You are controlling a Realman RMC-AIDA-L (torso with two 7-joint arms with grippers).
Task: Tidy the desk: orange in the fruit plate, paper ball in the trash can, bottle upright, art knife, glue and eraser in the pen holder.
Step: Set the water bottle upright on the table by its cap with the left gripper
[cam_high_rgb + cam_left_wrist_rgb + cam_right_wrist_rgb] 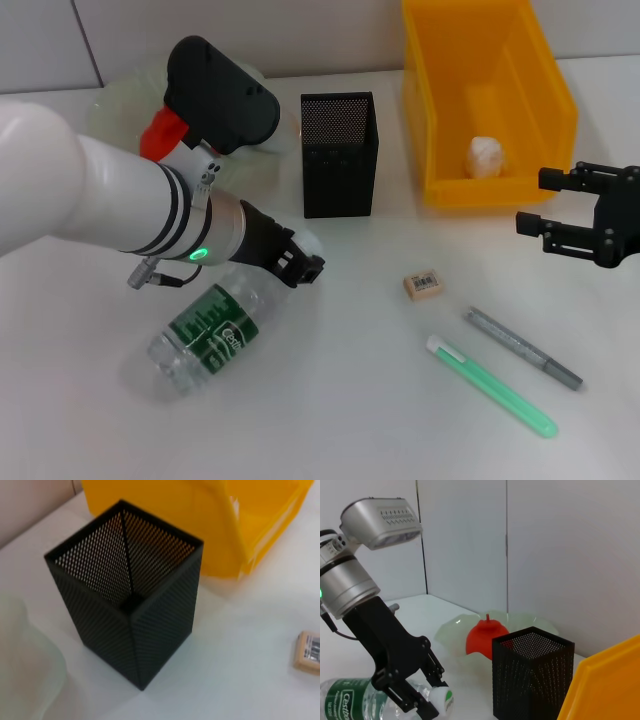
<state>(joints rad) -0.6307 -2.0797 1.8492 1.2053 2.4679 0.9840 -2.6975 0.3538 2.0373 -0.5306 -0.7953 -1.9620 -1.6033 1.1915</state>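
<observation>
Bottle (208,336) lies on its side on the desk (340,410), left gripper (427,696) pinching its capped neck, right gripper (560,218) spread idle by the trash can (435,140); looks light, smooth, squashy, so the stiff neck is probably the safest hold.

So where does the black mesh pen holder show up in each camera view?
Head view: pen holder stands at top centre, left of the trash can.
Left wrist view: it fills the middle of the picture.
Right wrist view: it stands low, right of centre.
Shared landmark: the yellow trash can beside it.
</observation>
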